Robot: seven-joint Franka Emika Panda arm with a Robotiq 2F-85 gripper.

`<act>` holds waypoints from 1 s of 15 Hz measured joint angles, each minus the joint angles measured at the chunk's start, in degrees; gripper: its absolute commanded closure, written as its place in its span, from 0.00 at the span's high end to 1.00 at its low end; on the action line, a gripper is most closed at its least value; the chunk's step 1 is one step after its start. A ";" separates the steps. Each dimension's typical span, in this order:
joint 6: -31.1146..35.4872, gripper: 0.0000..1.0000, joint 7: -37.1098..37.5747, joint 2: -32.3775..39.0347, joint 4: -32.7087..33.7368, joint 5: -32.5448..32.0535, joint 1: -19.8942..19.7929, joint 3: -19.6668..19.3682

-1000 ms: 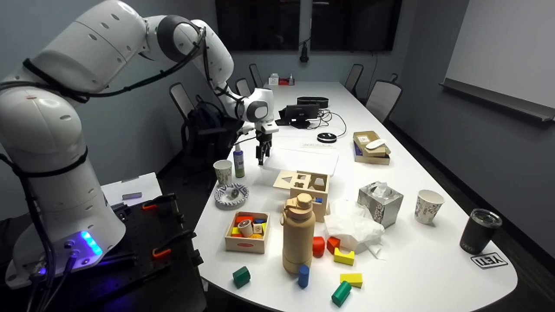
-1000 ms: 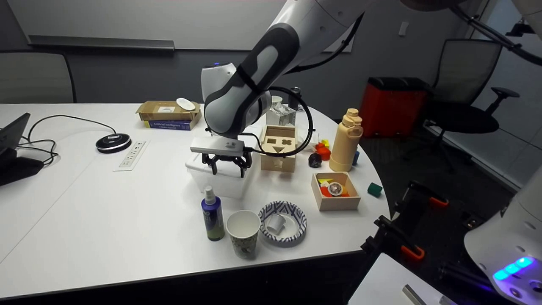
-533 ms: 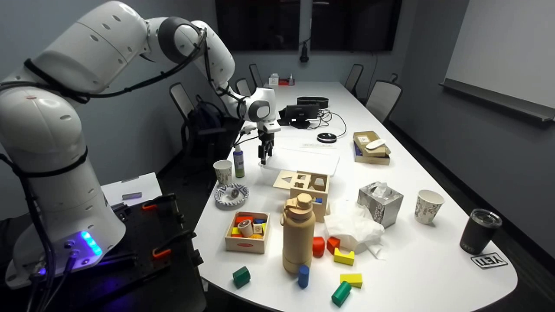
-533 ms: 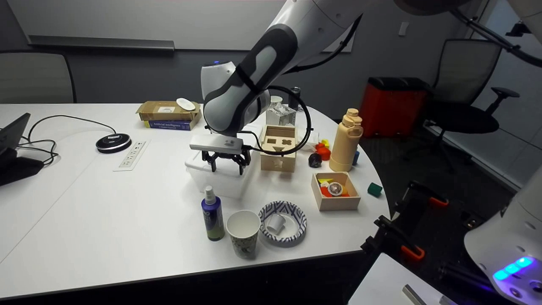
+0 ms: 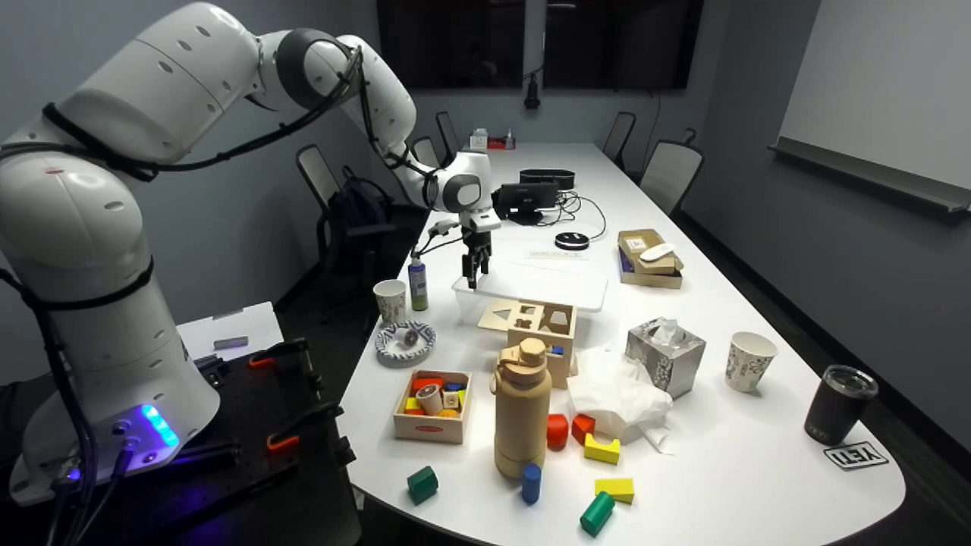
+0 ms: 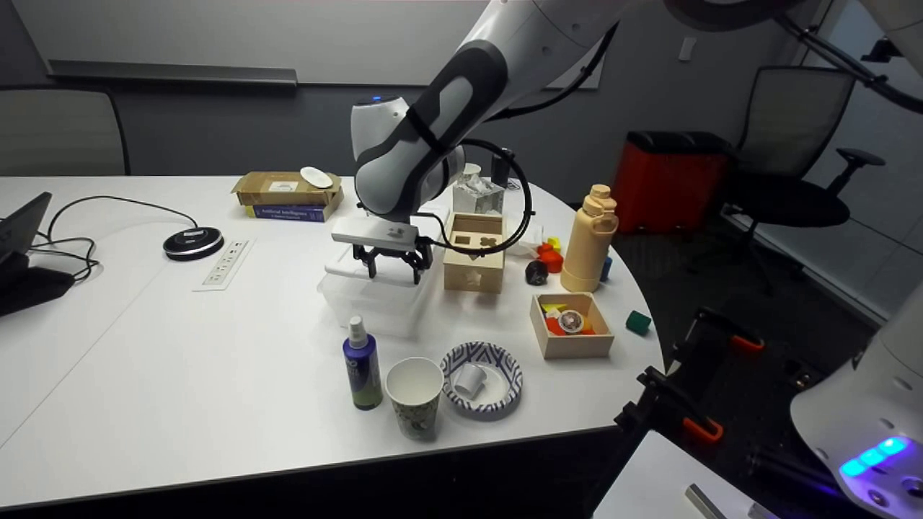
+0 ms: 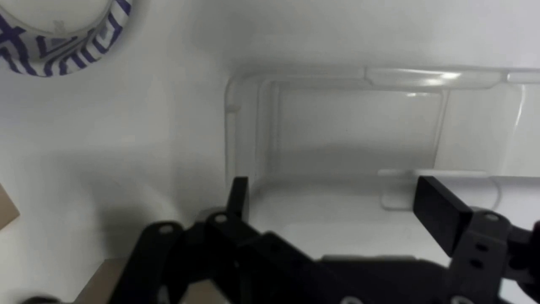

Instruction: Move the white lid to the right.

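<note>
1. White lid (image 5: 542,286): sits on the clear bin (image 6: 371,317), out of line with it, covering only part.
2. Uncovered end of the bin faces the spray bottle (image 6: 363,373); wrist view looks down into it, bottom visible.
3. Gripper (image 7: 333,190): above the lid, near its edge, fingers (image 7: 443,219) pointing down, spread wide; lid surface shows in the gap. Whether they touch the lid, cannot tell.
4. Shape sorter (image 6: 472,280): wooden, upright, just beside the bin; cannot tell if touching.
5. Spray bottle: upright, near the bin's uncovered end. Paper cup (image 6: 414,411): upright, just beside the bottle.
6. Patterned bowl (image 6: 476,351): just beside that cup, small pale cylinder (image 6: 470,380) lying in it. Bowl also cuts into a corner of the wrist view.
7. Wooden tray (image 5: 428,434): holds coloured blocks (image 5: 428,384), near the bowl.
8. Tan bottle (image 5: 523,409): upright, near the tray; blue cylinder (image 5: 531,484) stands just beside it. Loose green, yellow and red blocks (image 5: 601,455) around there.
9. Tissue box (image 5: 679,364): near the sorter, crumpled white sheet (image 5: 618,398) just beside it. Second paper cup (image 5: 749,362) and black tumbler (image 5: 838,408): both upright, farther along the table (image 5: 743,478).
10. Cardboard box (image 6: 267,193): on a blue book (image 6: 288,213), white oval thing (image 6: 316,177) on top, well apart from the gripper.
</note>
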 measured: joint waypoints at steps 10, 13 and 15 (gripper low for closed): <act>0.00 1.00 0.88 0.49 1.26 0.00 -0.98 -2.15; 0.00 1.00 0.88 0.59 1.68 0.00 -1.68 -2.24; 0.00 1.00 0.88 0.56 2.02 0.00 -1.61 -2.05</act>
